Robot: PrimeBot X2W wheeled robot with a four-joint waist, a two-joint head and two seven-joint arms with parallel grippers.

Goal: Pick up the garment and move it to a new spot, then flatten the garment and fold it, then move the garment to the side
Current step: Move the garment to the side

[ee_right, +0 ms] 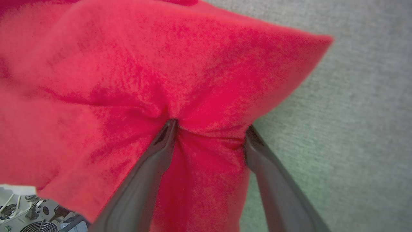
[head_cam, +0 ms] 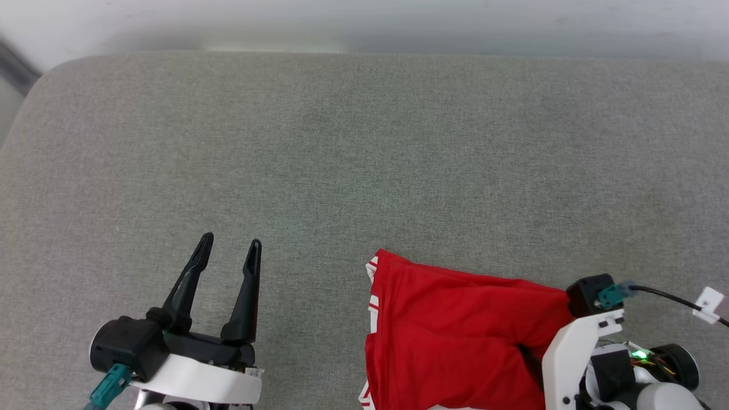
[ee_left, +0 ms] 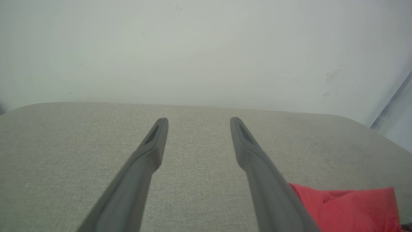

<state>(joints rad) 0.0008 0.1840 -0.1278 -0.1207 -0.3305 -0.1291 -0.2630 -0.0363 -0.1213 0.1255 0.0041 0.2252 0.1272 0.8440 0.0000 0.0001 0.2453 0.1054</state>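
The garment [head_cam: 455, 324] is a red jersey with white striped trim along its left edge, lying bunched at the near right of the grey padded surface [head_cam: 342, 142]. In the right wrist view my right gripper [ee_right: 210, 127] stands open with its two fingers spread wide. Both tips are pushed into a fold of the garment [ee_right: 128, 80], and red cloth lies between them. Its white wrist [head_cam: 581, 336] rises at the garment's right edge. My left gripper [head_cam: 232, 240] is open and empty at the near left, well clear of the cloth. From the left wrist, the left gripper [ee_left: 198, 120] points over bare grey fabric, with the garment [ee_left: 347, 206] at the lower right.
The grey surface ends at a rounded far edge against a pale wall [head_cam: 364, 23]. A black cable [head_cam: 666, 293] with a white tag runs off the right wrist. Part of the robot's base [ee_right: 32, 219] shows under the cloth in the right wrist view.
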